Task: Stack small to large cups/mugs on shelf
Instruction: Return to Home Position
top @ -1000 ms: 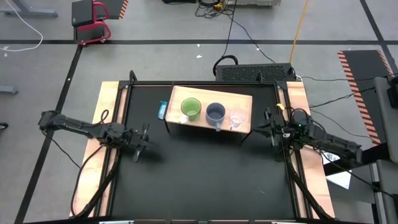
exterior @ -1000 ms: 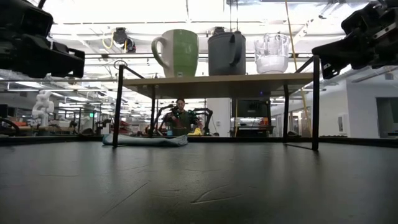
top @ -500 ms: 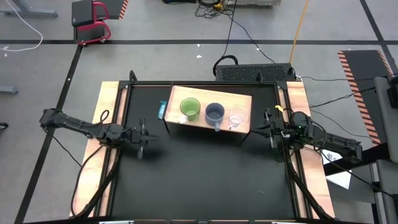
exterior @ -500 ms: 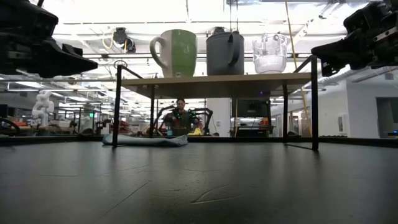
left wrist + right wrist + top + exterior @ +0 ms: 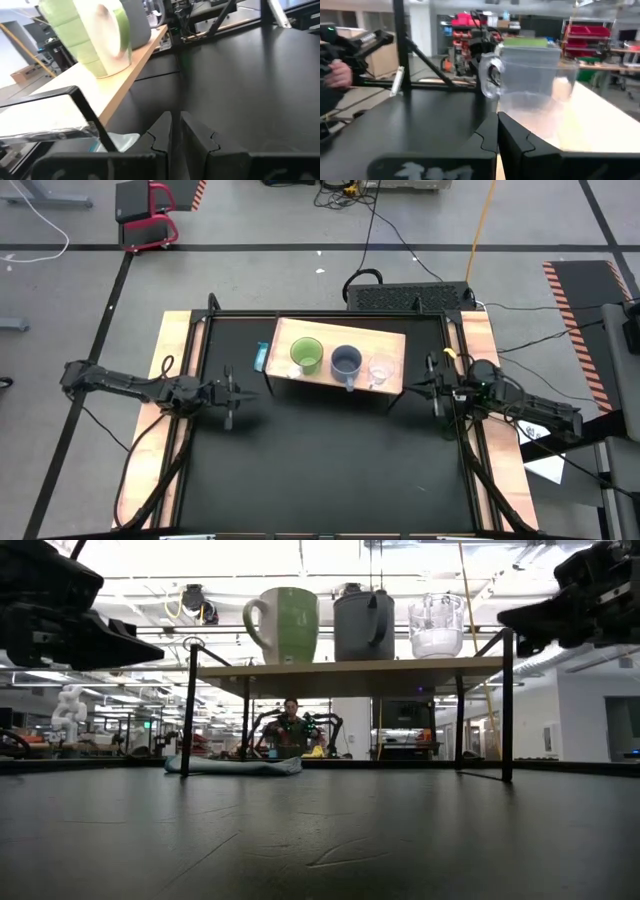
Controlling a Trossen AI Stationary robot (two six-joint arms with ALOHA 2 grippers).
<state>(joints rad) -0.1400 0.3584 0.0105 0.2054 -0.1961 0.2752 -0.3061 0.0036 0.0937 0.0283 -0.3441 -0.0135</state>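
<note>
Three cups stand on their bases in a row on the tan shelf point(image 5: 390, 340): the lime-green mug point(image 5: 306, 355), the grey-blue mug point(image 5: 346, 361) and the clear glass cup point(image 5: 381, 368). My left gripper point(image 5: 231, 394) is shut and empty off the shelf's left end, level with the shelf top in the low view point(image 5: 130, 640). Its wrist view shows the green mug point(image 5: 95, 35) ahead. My right gripper point(image 5: 433, 388) is shut and empty off the shelf's right end point(image 5: 503, 618). The glass cup point(image 5: 530, 75) stands just ahead of it.
A flat teal and white packet point(image 5: 261, 358) lies on the black tabletop by the shelf's left legs. The shelf's dark legs point(image 5: 189, 710) stand between my grippers and the space under the board. A person sits at a desk beyond the table point(image 5: 290, 730).
My left gripper has moved a little toward the shelf's left end and turned, so that its fingers now point at the shelf. The cups have stayed in place.
</note>
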